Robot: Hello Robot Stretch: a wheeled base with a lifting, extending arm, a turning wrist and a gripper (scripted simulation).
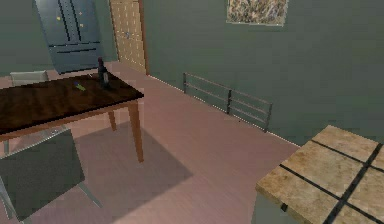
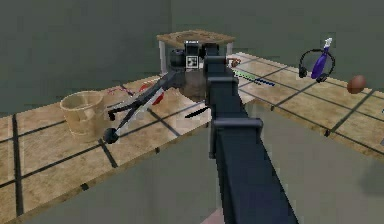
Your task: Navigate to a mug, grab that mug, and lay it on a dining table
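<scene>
– what kind of room are you in?
– dark green walls, a pinkish floor, and a tan tiled counter (image 2: 60,170) stretching under your arm (image 2: 240,150).
– where's your pincer?
– your pincer (image 2: 118,126) sits low over that counter, its thin fingers (image 2: 142,106) slanting toward the arm side view's lower left. you can't tell its grip, nor whether it holds anything, because a red-handled utensil (image 2: 140,92) lies on the tiles right at it.
– and the mug?
– the tan mug (image 2: 83,112) stands upright on the counter just left of the fingertips. you can't tell whether they touch.
– what's farther out?
– behind the wrist stands a box with a wooden top (image 2: 195,40). toward the right lie a thin green and blue stick (image 2: 252,80), a purple bottle (image 2: 319,64) with a black loop around it, and a reddish-brown round thing (image 2: 357,84) near the edge.
– can you see the dining table?
– yes, at the forward view's left: a dark wooden dining table (image 1: 40,100) with a dark bottle (image 1: 101,72) standing on its far end. a grey chair (image 1: 40,170) stands at its near side. beyond it you have a blue-grey cabinet (image 1: 70,30), a wooden door (image 1: 128,30), a painting (image 1: 257,10) on the wall and a low metal rack (image 1: 228,98) along the wall's foot.
</scene>
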